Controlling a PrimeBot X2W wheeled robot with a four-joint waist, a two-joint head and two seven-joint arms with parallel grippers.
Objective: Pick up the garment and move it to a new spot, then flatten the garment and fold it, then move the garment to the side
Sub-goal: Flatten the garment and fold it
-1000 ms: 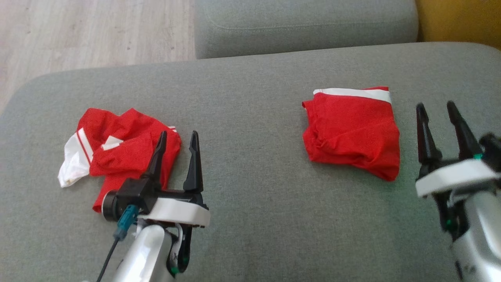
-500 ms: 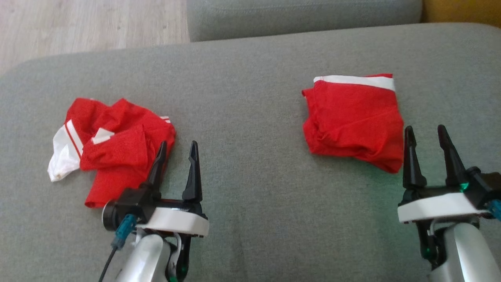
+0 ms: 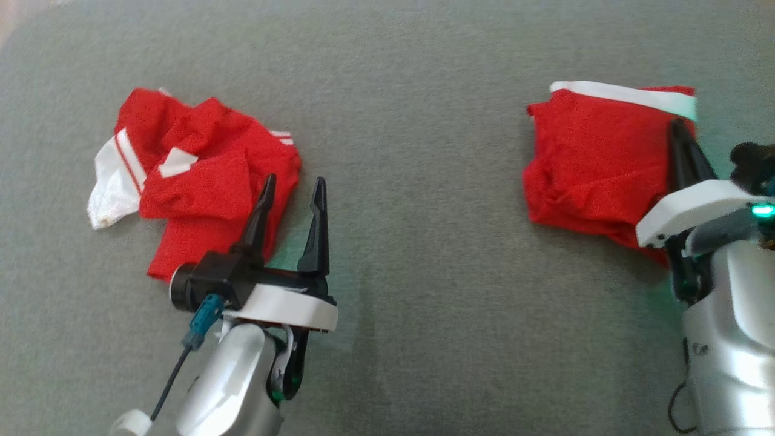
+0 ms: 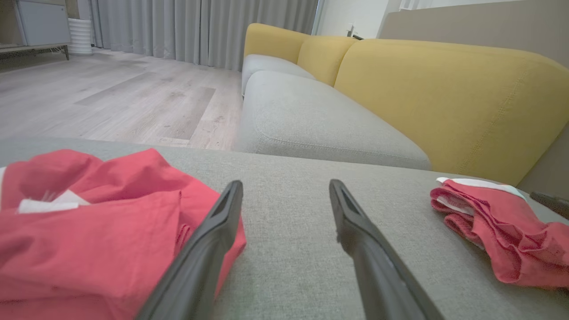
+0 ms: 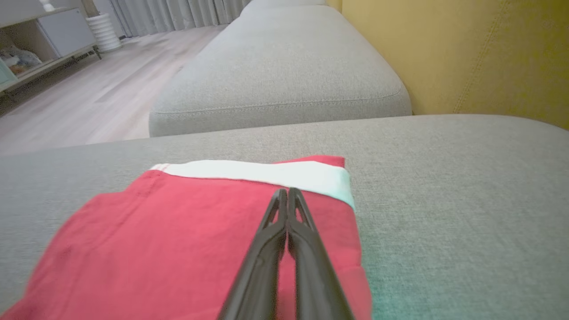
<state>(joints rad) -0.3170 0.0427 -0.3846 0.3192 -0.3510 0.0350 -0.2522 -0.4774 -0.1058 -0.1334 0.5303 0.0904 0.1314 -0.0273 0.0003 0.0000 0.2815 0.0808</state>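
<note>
A crumpled red and white garment (image 3: 200, 175) lies on the left of the grey sofa cushion (image 3: 412, 181). My left gripper (image 3: 295, 180) stands open just right of the garment's edge, nothing between its fingers; its wrist view shows that garment (image 4: 89, 222) left of the open gripper (image 4: 285, 182). A folded red garment with a white band (image 3: 593, 157) lies at the right, also seen at the wrist view's right edge (image 4: 489, 213). My right gripper (image 3: 678, 124) is shut, fingers pressed together over the folded garment's right part (image 5: 178, 235), tips (image 5: 284, 190) near the white band. No cloth shows between them.
A yellow backrest (image 4: 444, 98) rises behind the cushion. A second grey seat cushion (image 5: 280, 66) lies beyond a seam. Wooden floor (image 4: 111, 102) runs past the cushion's far edge, with a low cabinet (image 5: 40, 40) at the back.
The head camera has tilted down and closer. My right gripper came from beside the folded garment to over its right part and went from open to shut. The left gripper stayed open.
</note>
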